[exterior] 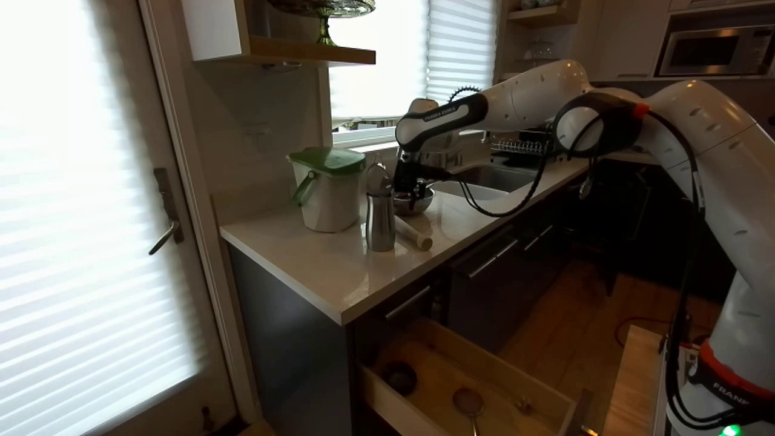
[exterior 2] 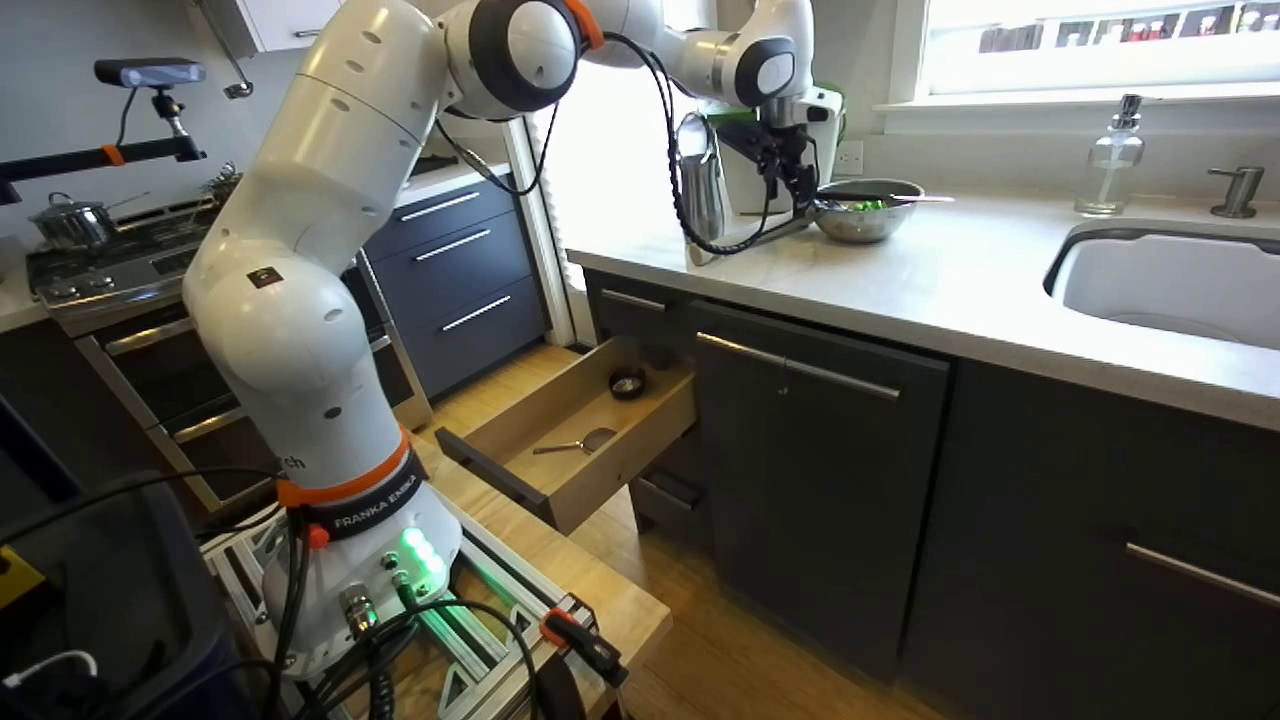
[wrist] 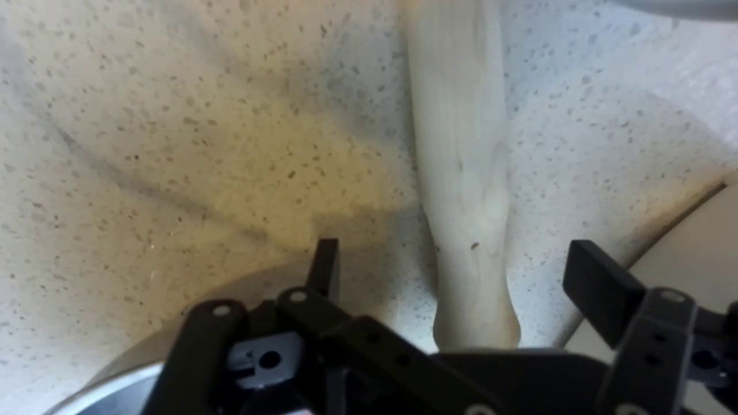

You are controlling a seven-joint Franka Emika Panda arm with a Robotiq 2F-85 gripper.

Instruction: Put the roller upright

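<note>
The roller [wrist: 461,144] lies on its side on the desk [wrist: 202,144], its long axis running straight up and down the wrist view: the neck and flared knob at the bottom, near the pincer [wrist: 454,259], the shaft leaving past the top edge. In an exterior view a round, blunt end points toward the desk's front edge, just beside the steel cup [exterior: 380,224], while the rest slants back, partly hidden by that cup. The pincer's fingers stand wide apart, one to either side of the neck, a gap showing at each flank. The roller is pale bare wood with fine lengthwise grain and a small dark mark near the neck; its plain cylindrical shaft narrows, then swells into the knob. The desk is glossy and light, flecked with brown and grey chips. The cup is a tall shiny cylinder, the bowl [exterior 2: 865,228] round-bellied metal, and the jug [exterior: 332,204] smooth white with a green lid.
</note>
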